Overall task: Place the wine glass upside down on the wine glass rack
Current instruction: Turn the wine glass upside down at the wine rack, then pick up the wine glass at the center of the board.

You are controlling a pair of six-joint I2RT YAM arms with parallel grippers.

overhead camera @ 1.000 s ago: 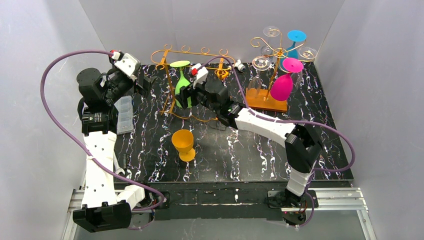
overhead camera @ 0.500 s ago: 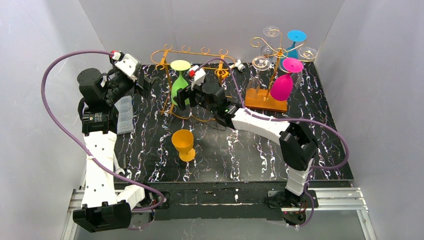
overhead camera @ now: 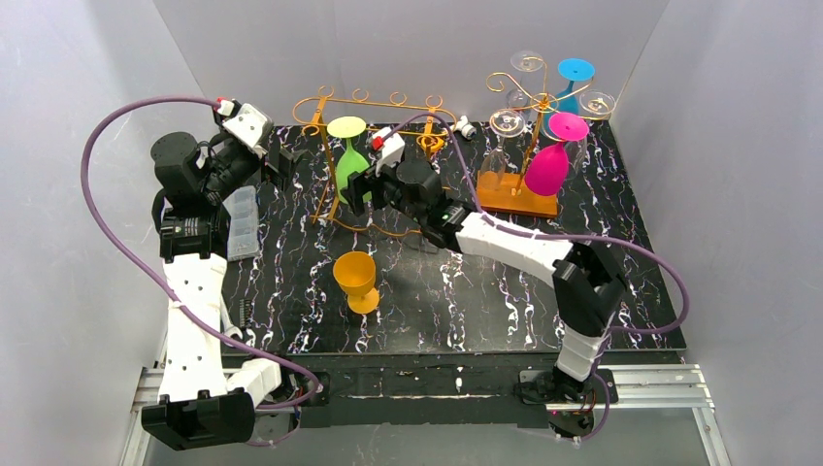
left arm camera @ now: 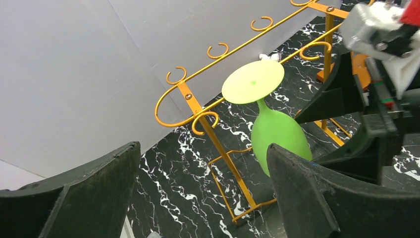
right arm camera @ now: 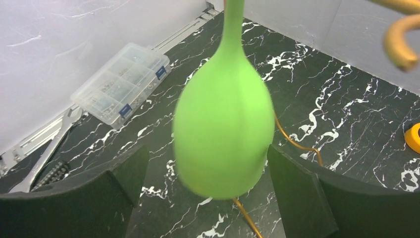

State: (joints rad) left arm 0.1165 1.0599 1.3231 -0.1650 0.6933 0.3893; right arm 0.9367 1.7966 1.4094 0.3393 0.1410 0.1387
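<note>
The green glass hangs upside down at the left end of the gold rack, in the upper middle of the top view. Its flat foot sits up on the rails and its bowl points down between the rack's legs. The right gripper is at the bowl with its jaws spread wide. In the right wrist view the slightly blurred bowl fills the centre of the frame, with a gap between it and the left finger, so nothing is gripped. The left gripper, at the upper left of the top view, is also spread wide and empty, just left of the rack and facing the glass. An orange glass stands upright on the table, below the rack in the frame. A second rack at the upper right carries a pink glass and others. A clear box lies at the left edge of the table.
</note>
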